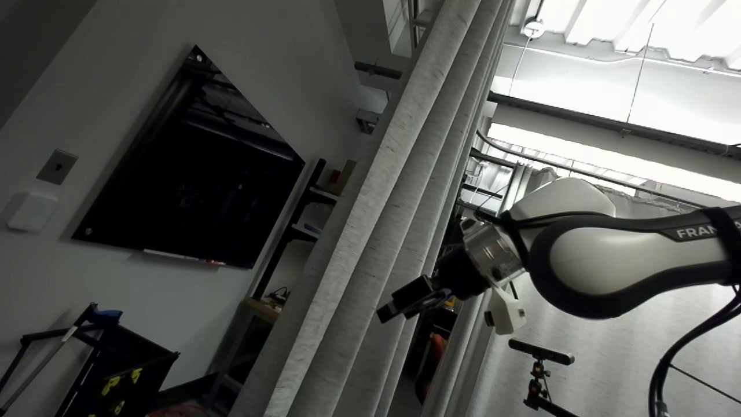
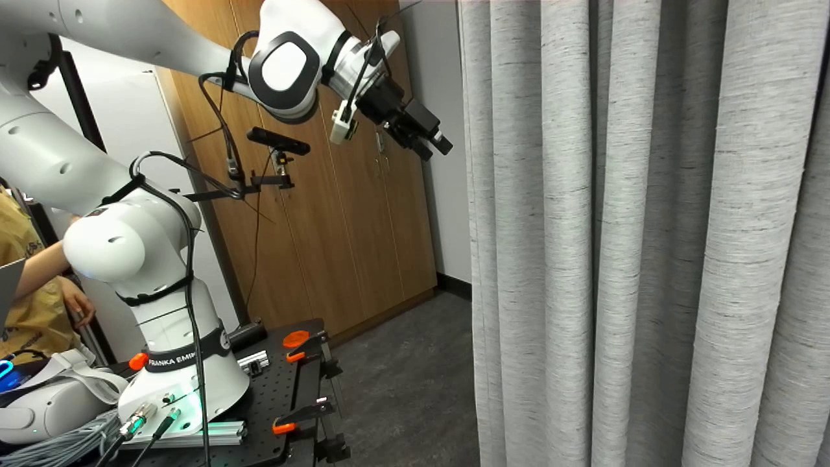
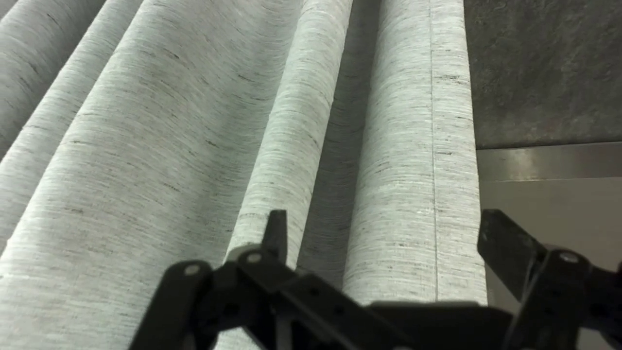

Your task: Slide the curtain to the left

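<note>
The tall light grey pleated curtain [image 1: 399, 185] hangs beside the arm; it also shows in an exterior view [image 2: 564, 194] and fills most of the wrist view [image 3: 408, 146]. My gripper [image 3: 384, 216] is open and empty, its two fingers wide apart. In the wrist view the curtain's seamed edge fold shows between the fingers, with the right finger at its free edge. In an exterior view my gripper [image 2: 433, 149] is left of the curtain's edge, with a small gap. In an exterior view my gripper [image 1: 399, 313] overlaps the pleats; the exact depth is unclear.
A camera on a bracket [image 2: 279, 141] stands behind the arm. Wooden cabinets [image 2: 350, 227] line the back. A black screen [image 1: 197, 174] hangs on the wall beyond the curtain. A person [image 2: 32, 292] sits at the far left by a white headset [image 2: 58, 395].
</note>
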Controlling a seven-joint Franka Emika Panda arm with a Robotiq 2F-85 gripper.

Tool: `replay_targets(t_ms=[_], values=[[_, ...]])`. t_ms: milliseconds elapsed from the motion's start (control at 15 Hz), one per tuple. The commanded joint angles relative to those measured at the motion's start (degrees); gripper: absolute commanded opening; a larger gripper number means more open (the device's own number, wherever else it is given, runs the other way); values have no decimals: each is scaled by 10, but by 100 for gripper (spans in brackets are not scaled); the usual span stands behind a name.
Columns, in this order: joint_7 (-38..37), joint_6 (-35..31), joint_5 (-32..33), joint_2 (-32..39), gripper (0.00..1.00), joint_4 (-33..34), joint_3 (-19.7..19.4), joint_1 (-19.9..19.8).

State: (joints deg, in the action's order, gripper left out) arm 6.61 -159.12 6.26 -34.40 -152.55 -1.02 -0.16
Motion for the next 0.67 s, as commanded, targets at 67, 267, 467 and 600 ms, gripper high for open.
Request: replay_targets(t_ms=[67,267,467,600], values=[[-4,27,12,-16,100,50,15,-11],[1,44,19,-12,100,101,21,-9],[12,71,24,17,100,168,28,4],[14,63,21,38,100,202,31,12]])
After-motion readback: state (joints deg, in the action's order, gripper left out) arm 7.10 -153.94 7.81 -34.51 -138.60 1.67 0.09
